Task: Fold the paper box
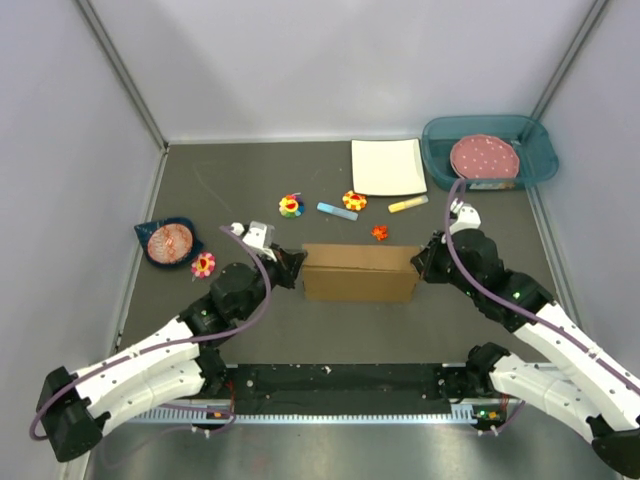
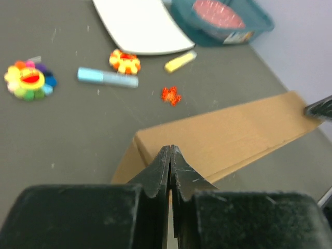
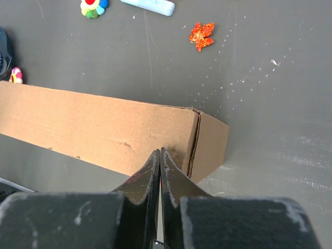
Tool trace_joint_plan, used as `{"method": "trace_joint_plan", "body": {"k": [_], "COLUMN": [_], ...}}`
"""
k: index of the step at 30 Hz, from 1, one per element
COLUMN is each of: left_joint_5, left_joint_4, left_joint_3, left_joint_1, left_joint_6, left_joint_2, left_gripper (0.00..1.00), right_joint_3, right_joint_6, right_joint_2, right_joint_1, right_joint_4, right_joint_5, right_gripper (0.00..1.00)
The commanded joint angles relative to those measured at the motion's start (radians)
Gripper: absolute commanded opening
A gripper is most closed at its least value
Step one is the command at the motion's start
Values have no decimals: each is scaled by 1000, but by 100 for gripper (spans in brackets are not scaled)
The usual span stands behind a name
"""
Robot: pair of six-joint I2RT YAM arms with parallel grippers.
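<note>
The paper box (image 1: 360, 272) is a brown cardboard box, folded up and closed, lying at the middle of the table. My left gripper (image 1: 297, 267) is shut, its tips against the box's left end. In the left wrist view the shut tips (image 2: 170, 150) lie over the box's near top corner (image 2: 233, 135). My right gripper (image 1: 420, 262) is shut at the box's right end. In the right wrist view its tips (image 3: 160, 152) press on the box's top face (image 3: 93, 129) near the end edge. Nothing shows between either pair of jaws.
A white square plate (image 1: 387, 166) and a teal tray (image 1: 530, 140) with a pink plate lie at the back right. Flower toys (image 1: 291, 206), a blue stick (image 1: 336, 211), a yellow stick (image 1: 407, 204) and a red leaf (image 1: 380, 233) lie behind the box. A dark bowl (image 1: 166, 241) sits at the left.
</note>
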State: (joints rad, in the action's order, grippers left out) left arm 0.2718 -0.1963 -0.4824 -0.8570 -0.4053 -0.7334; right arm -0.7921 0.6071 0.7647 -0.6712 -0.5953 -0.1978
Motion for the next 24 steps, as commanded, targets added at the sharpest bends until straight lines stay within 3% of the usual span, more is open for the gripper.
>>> {"method": "trace_joint_plan", "body": {"k": [1,7,12,14,19,24], "left_joint_5": [-3,-3,24,29,23,21], "left_joint_4": [15,21,15,31,47,54], "left_joint_3": [108,205,192,174,165,177], "left_joint_1": [4,4,4,4,4,4], "left_joint_6": [-114,-208,-181,-164,-168,-171], "left_joint_2": [-40,-63,-12,-17,-31,-17], "left_gripper": [5,4,4,4,4,4], "right_joint_3": [36,-1,-114,-119,-64,167], "right_joint_6": [-3,-4,-38,-35,61,201], "right_joint_2": [-2,-7,-41,-94,-81,-96], "right_joint_1": [-1,-2,-2,4,120,297], "right_joint_4": [-138,-141,-83,60,228,374], "right_joint_5": [9,24,90,193,491,679], "right_gripper": [0,0,0,0,0,0]}}
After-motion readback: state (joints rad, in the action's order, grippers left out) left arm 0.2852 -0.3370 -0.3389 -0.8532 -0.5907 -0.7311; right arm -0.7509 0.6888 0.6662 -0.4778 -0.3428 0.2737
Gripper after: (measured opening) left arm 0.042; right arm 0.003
